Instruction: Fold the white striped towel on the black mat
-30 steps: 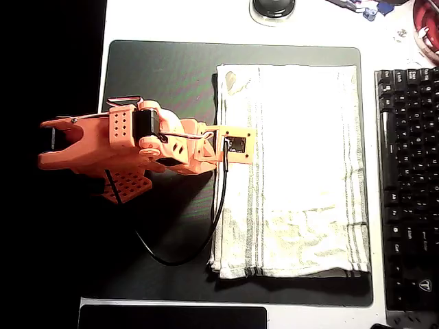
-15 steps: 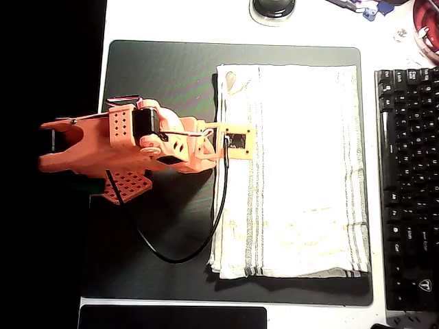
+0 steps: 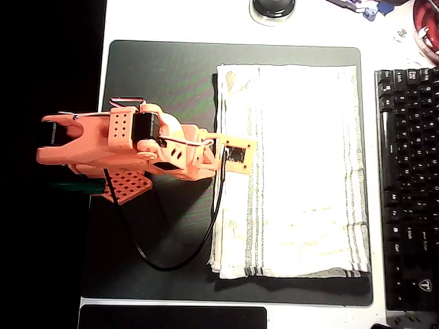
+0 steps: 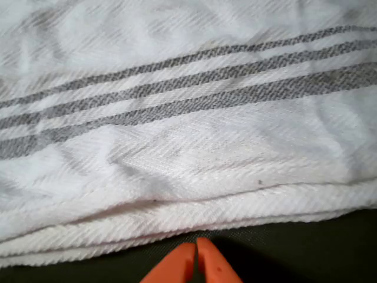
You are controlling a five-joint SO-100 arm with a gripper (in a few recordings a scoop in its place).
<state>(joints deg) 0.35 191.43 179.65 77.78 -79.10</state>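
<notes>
Gripper poised at the towel's layered edge, before a fold.

The white striped towel (image 3: 291,171) lies flat on the right part of the black mat (image 3: 161,75), its left edge already showing stacked layers in the wrist view. The orange gripper (image 4: 197,254) sits low over bare mat just beside that edge, fingertips pressed together and empty, probably so it can slip under the layers.
</notes>
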